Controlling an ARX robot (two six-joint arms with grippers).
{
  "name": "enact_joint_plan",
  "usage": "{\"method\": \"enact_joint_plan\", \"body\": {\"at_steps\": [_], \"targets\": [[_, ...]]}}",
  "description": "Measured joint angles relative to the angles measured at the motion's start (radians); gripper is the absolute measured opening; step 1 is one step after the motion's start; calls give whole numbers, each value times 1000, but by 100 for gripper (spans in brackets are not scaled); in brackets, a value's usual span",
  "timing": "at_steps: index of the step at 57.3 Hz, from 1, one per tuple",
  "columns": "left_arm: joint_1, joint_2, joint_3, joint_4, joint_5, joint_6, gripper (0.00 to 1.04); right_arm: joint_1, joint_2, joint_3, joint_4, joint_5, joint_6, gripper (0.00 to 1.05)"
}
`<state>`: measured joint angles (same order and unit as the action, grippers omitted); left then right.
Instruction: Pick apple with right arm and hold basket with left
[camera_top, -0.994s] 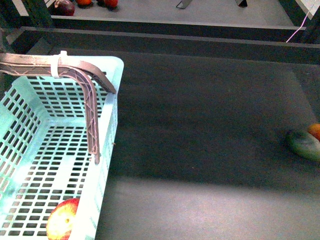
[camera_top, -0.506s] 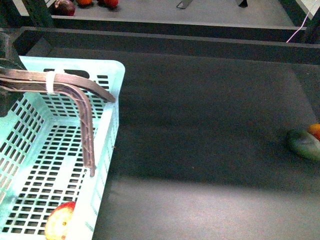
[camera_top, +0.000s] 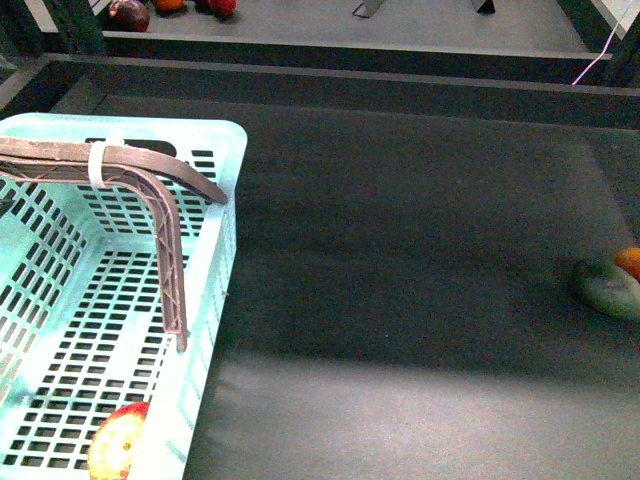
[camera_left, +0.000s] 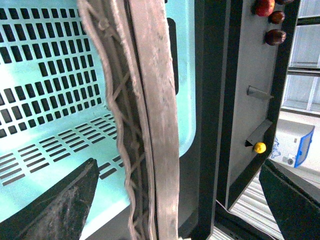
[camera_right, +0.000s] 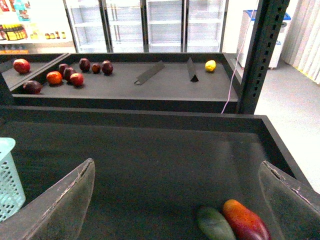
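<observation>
Front view shows the basket (camera_top: 215, 260) at the near left of the dark table (camera_top: 420, 260), with the apple (camera_top: 117, 445) lying on its slotted floor at the near end. Its brown handles (camera_top: 165, 215) stand raised. Left gripper (camera_left: 175, 200) spreads wide around the handles without touching. Right gripper (camera_right: 182, 200) hangs wide open and empty, above a green fruit (camera_right: 215, 224) at the near right.

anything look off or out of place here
One oddity: the basket handle is bound with a white zip tie, suggesting a makeshift fix. The apple already lies inside the basket. Nothing looks spilled or broken.
</observation>
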<state>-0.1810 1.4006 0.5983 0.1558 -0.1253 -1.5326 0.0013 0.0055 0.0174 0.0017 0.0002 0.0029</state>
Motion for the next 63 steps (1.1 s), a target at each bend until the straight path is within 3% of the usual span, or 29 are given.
{"method": "enact_joint_plan", "body": {"at_steps": [14,27,35,39,43,52,63], "targets": [[-51,-278,-99,-139,-115,-8,98,0,0,0,0,0,0,96],[-58,-310,-115,-128,-116,26,97,0,0,0,0,0,0,96],[-28,-301,-357,508,-69,638,72,0,0,0,0,1,0,96],[-5,-342,-408,653,-53,972,60,0,0,0,0,0,0,96],[24,-423,-438,671,-26,1310,42,0,0,0,0,0,0,96],[72,-555,-509,588,23,1490,4,0,0,0,0,0,0,96],[167,-639,-574,573,115,1514,3,0,0,0,0,0,0,96]]}}
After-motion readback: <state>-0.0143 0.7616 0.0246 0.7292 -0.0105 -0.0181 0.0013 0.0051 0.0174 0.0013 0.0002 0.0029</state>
